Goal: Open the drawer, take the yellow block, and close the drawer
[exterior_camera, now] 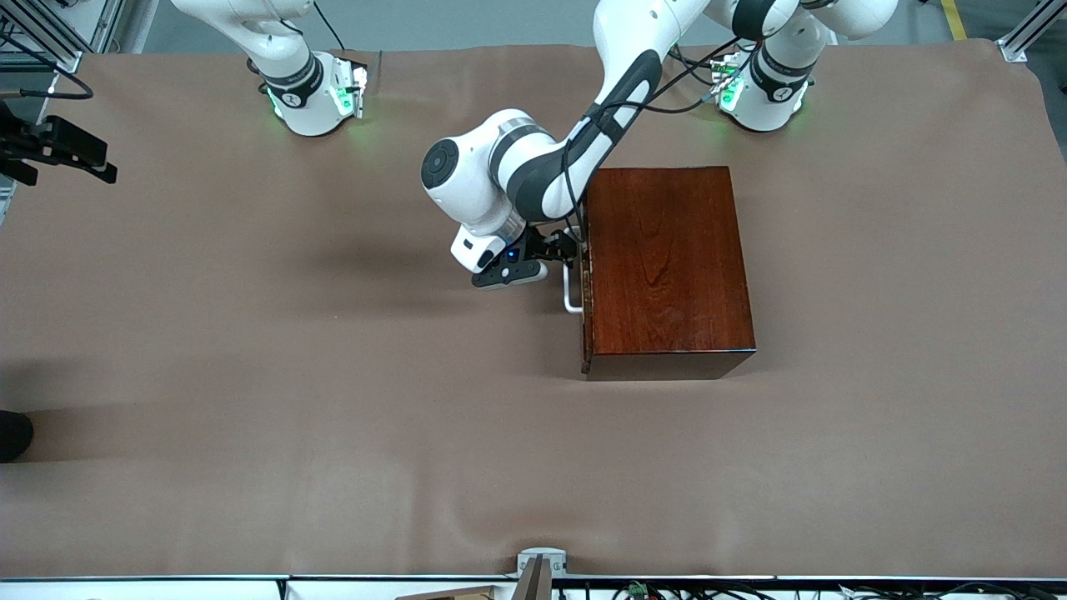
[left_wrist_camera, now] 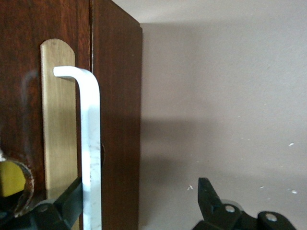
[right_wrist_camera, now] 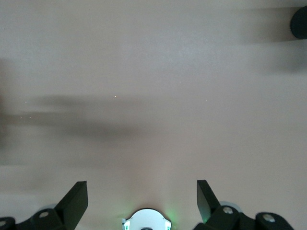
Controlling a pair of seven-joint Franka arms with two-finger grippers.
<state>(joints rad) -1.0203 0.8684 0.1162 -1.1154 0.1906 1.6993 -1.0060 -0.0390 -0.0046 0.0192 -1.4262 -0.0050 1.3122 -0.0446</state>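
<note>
The dark reddish-brown wooden box (exterior_camera: 667,267) stands on the brown table. Its drawer (left_wrist_camera: 24,96) is pushed in flush, its front facing the right arm's end of the table. A white U-shaped handle (exterior_camera: 572,292) (left_wrist_camera: 90,143) sits on a brass plate (left_wrist_camera: 57,115). My left gripper (exterior_camera: 567,247) (left_wrist_camera: 140,184) is open at the handle. One finger (left_wrist_camera: 67,199) lies between the bar and the drawer front, the other (left_wrist_camera: 206,191) stands off over the table. The yellow block shows in part through the round hole in the drawer front. My right gripper (right_wrist_camera: 142,189) is open and holds nothing, high above the table.
A black device (exterior_camera: 58,150) juts in at the right arm's end of the table, with a dark round object (exterior_camera: 12,435) nearer the front camera. A grey mount (exterior_camera: 540,571) sits at the table edge nearest the front camera. The brown cloth (exterior_camera: 333,375) lies bare around the box.
</note>
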